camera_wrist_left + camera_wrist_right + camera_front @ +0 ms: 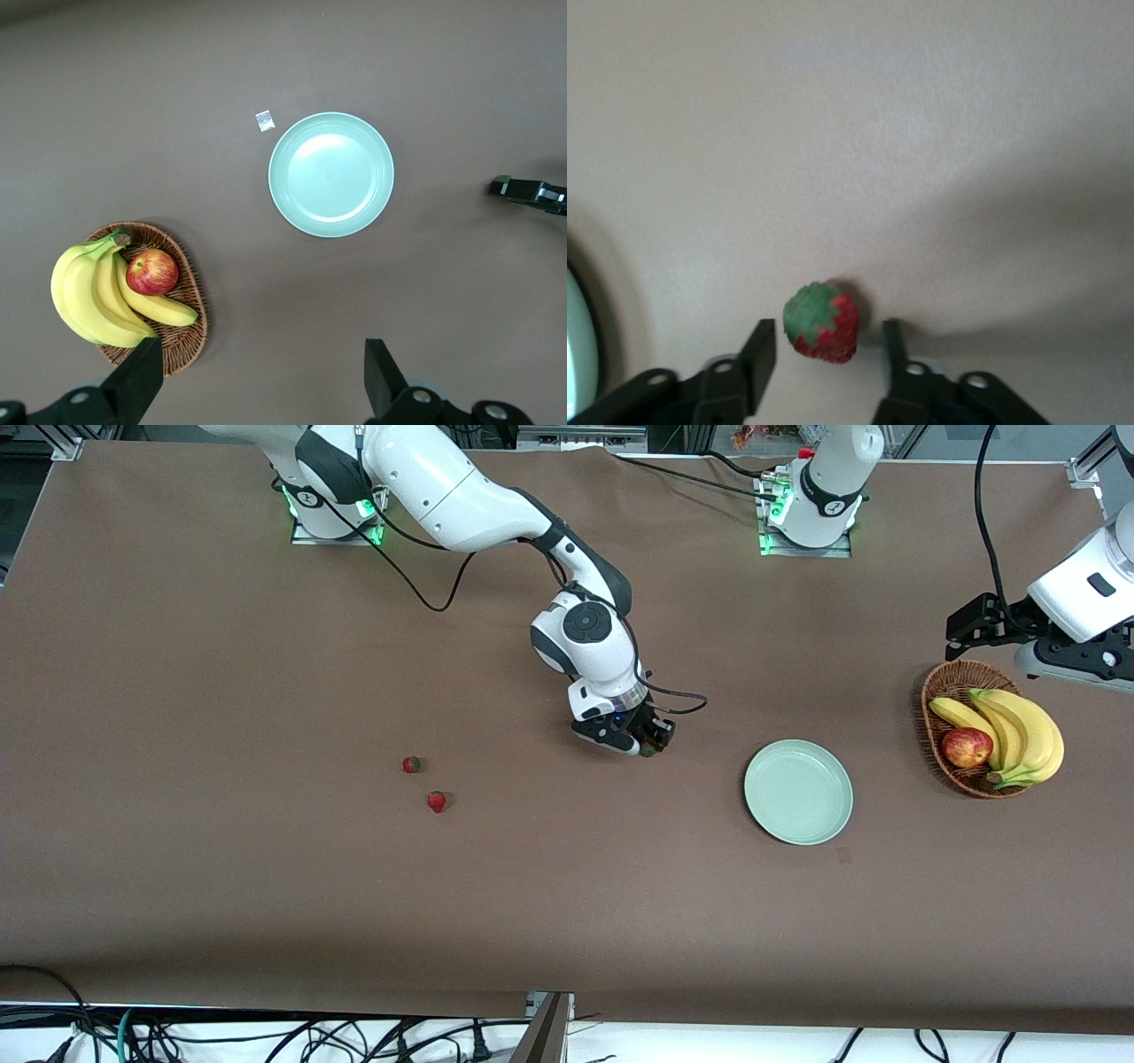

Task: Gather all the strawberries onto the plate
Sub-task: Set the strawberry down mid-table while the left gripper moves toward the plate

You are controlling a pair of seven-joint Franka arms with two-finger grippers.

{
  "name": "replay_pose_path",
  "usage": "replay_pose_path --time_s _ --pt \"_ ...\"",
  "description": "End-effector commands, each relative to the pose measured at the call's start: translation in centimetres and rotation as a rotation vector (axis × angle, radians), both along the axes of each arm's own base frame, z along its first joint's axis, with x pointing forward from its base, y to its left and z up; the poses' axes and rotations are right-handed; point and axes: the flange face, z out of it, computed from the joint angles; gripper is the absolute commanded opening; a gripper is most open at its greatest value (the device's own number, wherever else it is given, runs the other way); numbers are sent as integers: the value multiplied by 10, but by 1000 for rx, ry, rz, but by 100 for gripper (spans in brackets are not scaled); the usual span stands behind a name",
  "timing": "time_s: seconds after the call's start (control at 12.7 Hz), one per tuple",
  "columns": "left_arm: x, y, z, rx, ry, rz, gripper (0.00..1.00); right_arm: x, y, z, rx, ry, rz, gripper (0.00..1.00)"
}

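Red strawberry [822, 324] sits between right pincer's [824, 354] parted fingers, untouched

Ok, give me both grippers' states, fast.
Left gripper: open, empty, over the basket.
Right gripper: open around a strawberry, not clamped.

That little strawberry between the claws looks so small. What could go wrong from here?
1. The right gripper has its jaws open around the strawberry, which sits nearer one jaw, so closing may nudge or roll it away.
2. The berry is tiny, so the jaws could crush it or let it slip out on the way to the plate.
3. Two more strawberries lie toward the right arm's end, so every risk repeats.
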Motion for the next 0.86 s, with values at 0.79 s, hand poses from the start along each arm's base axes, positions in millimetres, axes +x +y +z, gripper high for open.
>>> replay_pose_path --time_s 0.79 --pt "23 -39 -82 -78 169 -54 100 135 -297 135 -415 217 595 100"
